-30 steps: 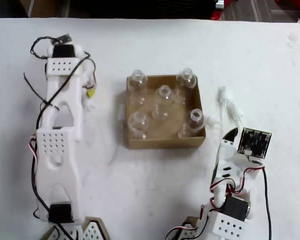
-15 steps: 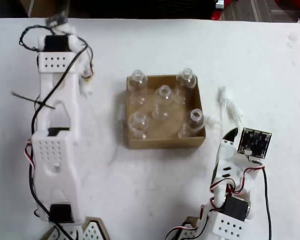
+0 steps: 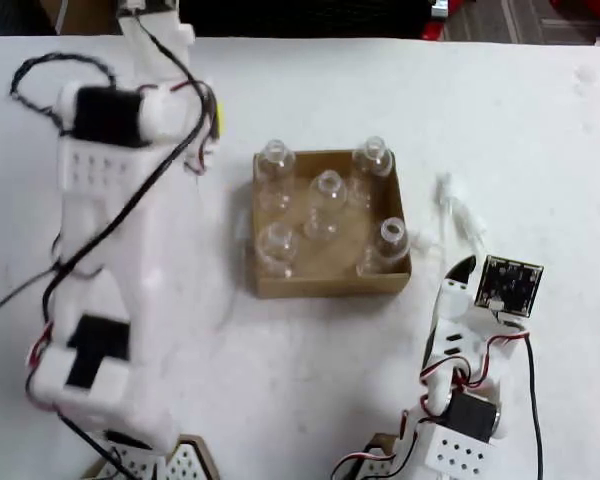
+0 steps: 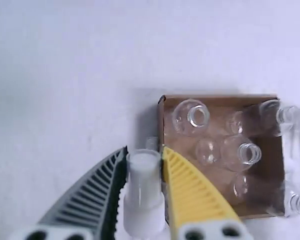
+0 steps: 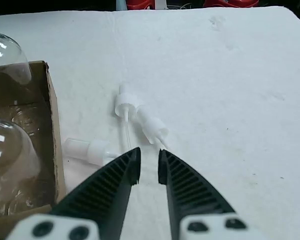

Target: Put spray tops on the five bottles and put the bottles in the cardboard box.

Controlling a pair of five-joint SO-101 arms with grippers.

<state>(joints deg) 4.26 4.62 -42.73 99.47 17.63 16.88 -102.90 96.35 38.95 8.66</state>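
Clearly outside the cardboard box (image 4: 161, 120) wall, left pincer (image 4: 144, 154) tight around a spray top (image 4: 142, 187); right pincer (image 5: 148, 159) ajar, empty.

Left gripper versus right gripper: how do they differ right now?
The left gripper is shut on a white plastic spray top; the right gripper is slightly open and empty. The left gripper's fingers are grey and yellow; the right gripper's are both black. Both have ribbed fingers.

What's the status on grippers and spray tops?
Left gripper shut on spray top. Right gripper open, empty, by loose tops. Five bottles in cardboard box.
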